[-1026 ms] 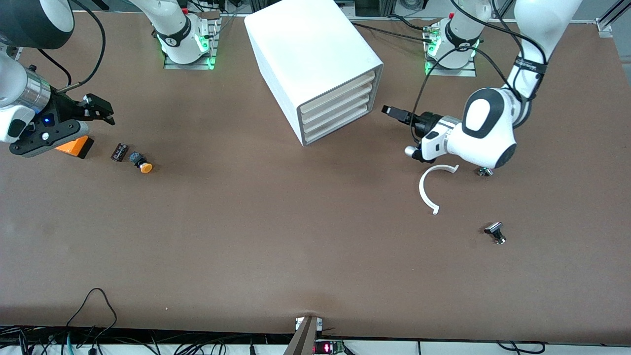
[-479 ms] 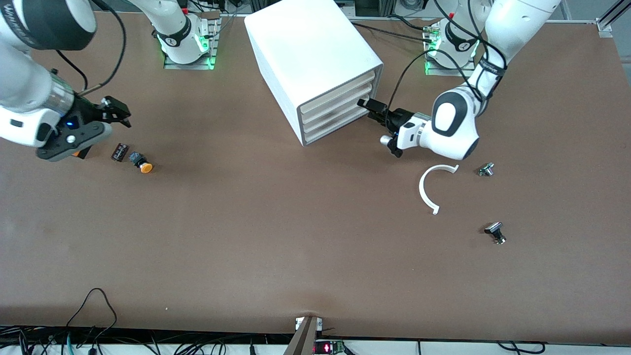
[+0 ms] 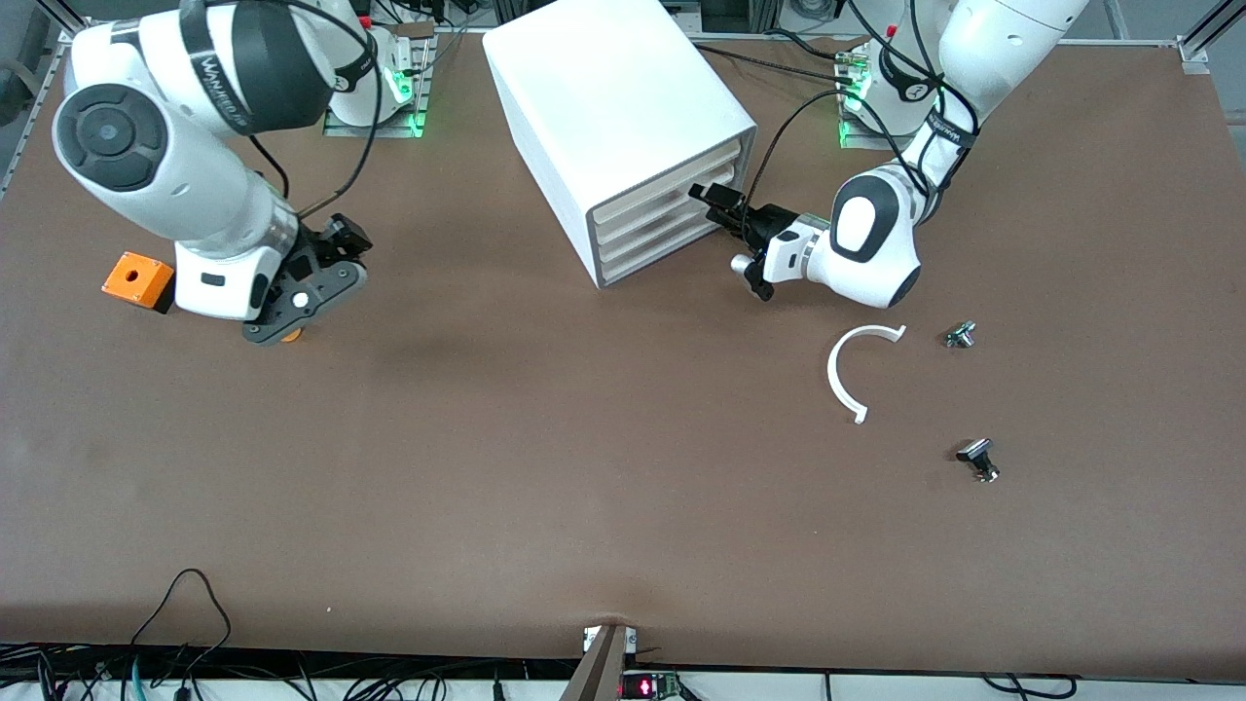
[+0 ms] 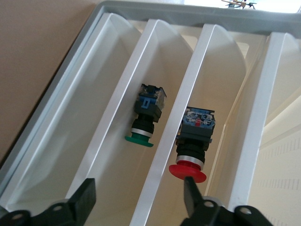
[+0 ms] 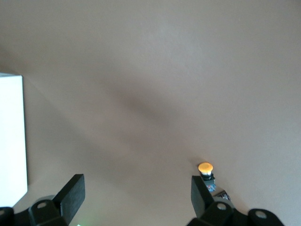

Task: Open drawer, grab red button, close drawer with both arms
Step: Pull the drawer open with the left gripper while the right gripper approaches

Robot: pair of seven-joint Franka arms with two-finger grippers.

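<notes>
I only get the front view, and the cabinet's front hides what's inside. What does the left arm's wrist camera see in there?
Observer: A red-capped button lying in one compartment.
Operator: Anything beside it?
Observer: A green-capped button, in the neighbouring compartment.
Operator: Are both hands open?
Observer: Yes. The left hand at the cabinet front and the right hand above the orange-capped button both show spread fingers with nothing between them.

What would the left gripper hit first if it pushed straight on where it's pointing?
Probably the cream drawer fronts of the cabinet: the left gripper points right at them, fingers apart. Which drawer, I can't tell.
</notes>
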